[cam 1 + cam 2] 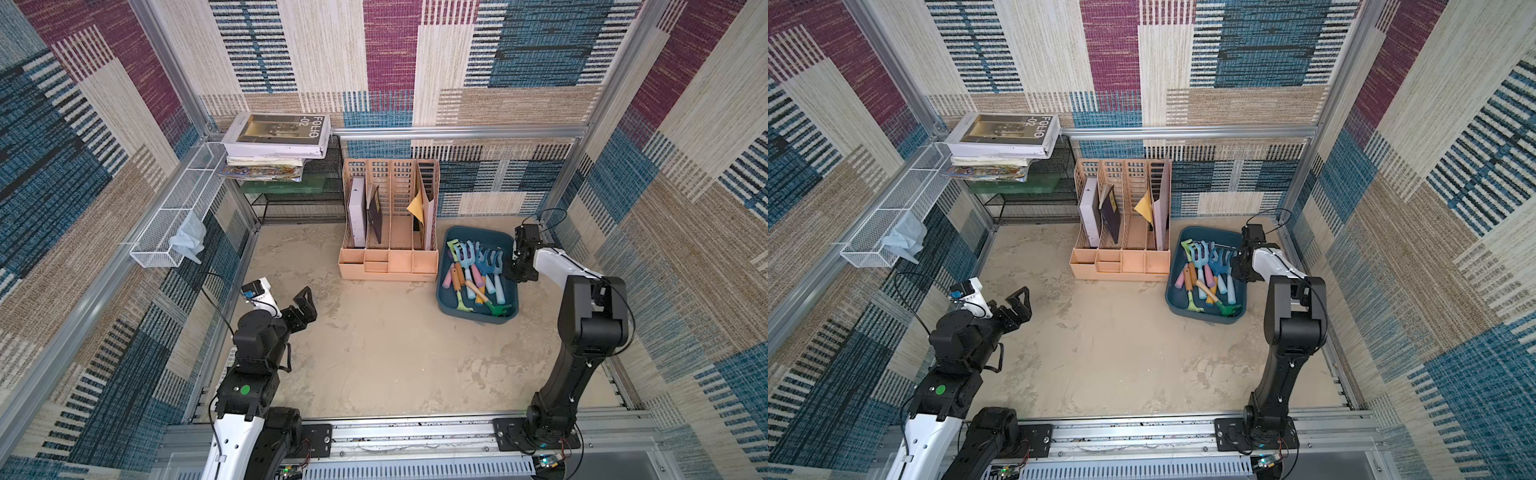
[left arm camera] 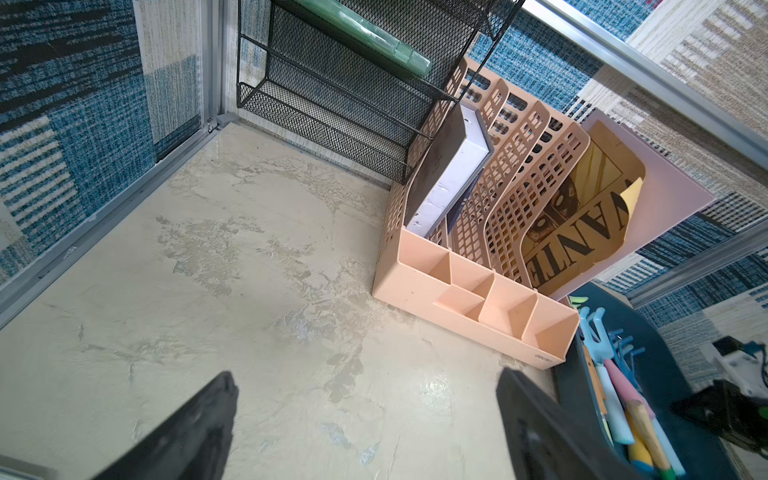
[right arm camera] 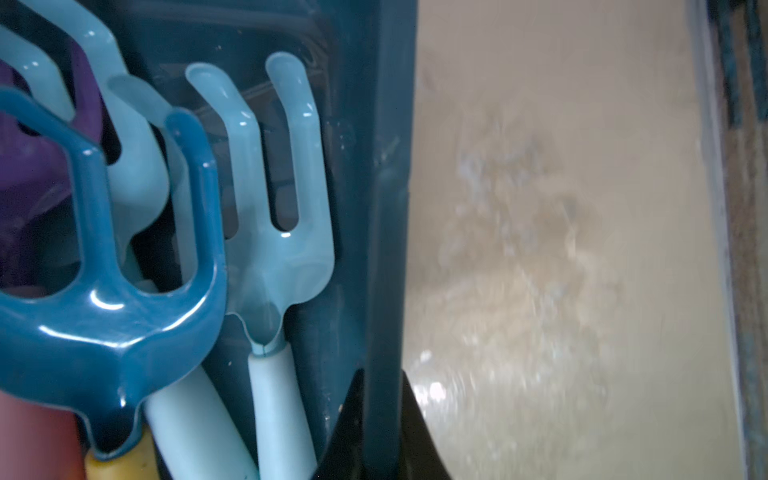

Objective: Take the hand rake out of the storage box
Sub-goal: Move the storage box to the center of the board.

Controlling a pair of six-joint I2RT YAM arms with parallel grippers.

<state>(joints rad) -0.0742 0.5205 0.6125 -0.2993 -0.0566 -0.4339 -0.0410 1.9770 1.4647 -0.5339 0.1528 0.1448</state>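
Right gripper (image 1: 514, 272): jaws drawn together on the side wall of the storage box (image 1: 473, 316). In the right wrist view one dark finger sits inside the rim and one outside, with the teal wall between them. No tool is between the jaws.

Hand rake (image 3: 286, 257): pale blue, lying in the box just inside the pinched wall, tines toward the far end, handle running back under the gripper. A darker teal rake (image 3: 104, 324) overlaps the pile beside it, and other pastel-handled tools (image 1: 469, 282) fill the rest of the box.

The box stands on the table (image 1: 374, 353), just beside the peach file organizer (image 1: 388, 266). Left gripper (image 1: 307, 305): jaws wide apart, empty, hovering over bare tabletop well apart from the box.

Step in hand, as judged: the grasp, which has landed on the box wall rather than on a rake, so nothing has left the box. The next move likely calls for releasing, shifting inward over a rake handle or neck, closing there, then lifting clear of the rim. Lifting now would risk tipping the box.
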